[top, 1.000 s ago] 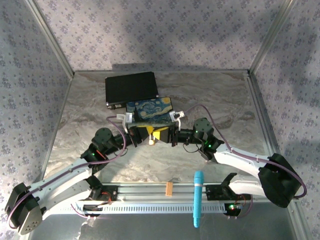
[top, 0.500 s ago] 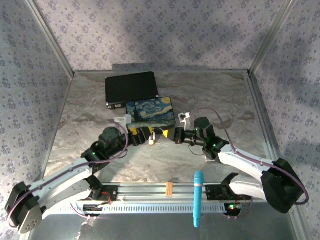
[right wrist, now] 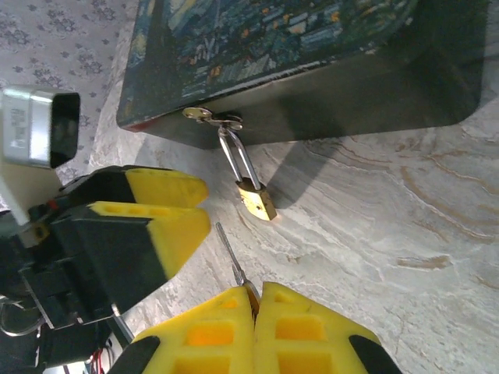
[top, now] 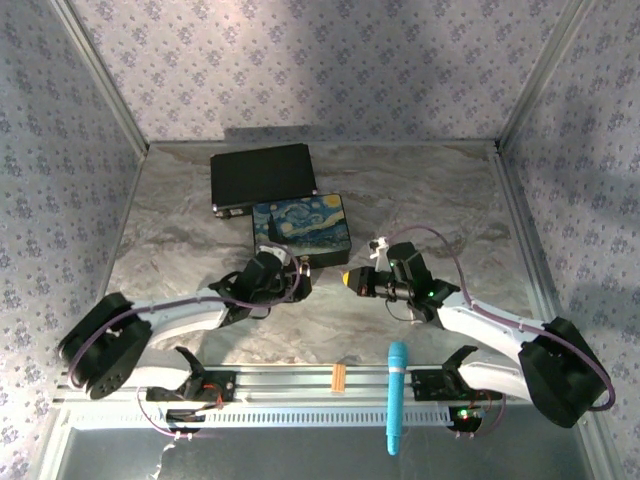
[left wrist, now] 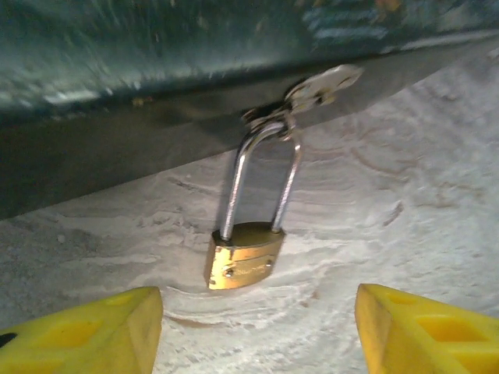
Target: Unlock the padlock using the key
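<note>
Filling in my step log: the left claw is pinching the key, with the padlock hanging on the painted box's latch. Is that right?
Not quite: it is the right claw that pinches the key, as the right wrist view shows. The left claw is open and empty. The padlock does hang on the latch of the painted box.
</note>
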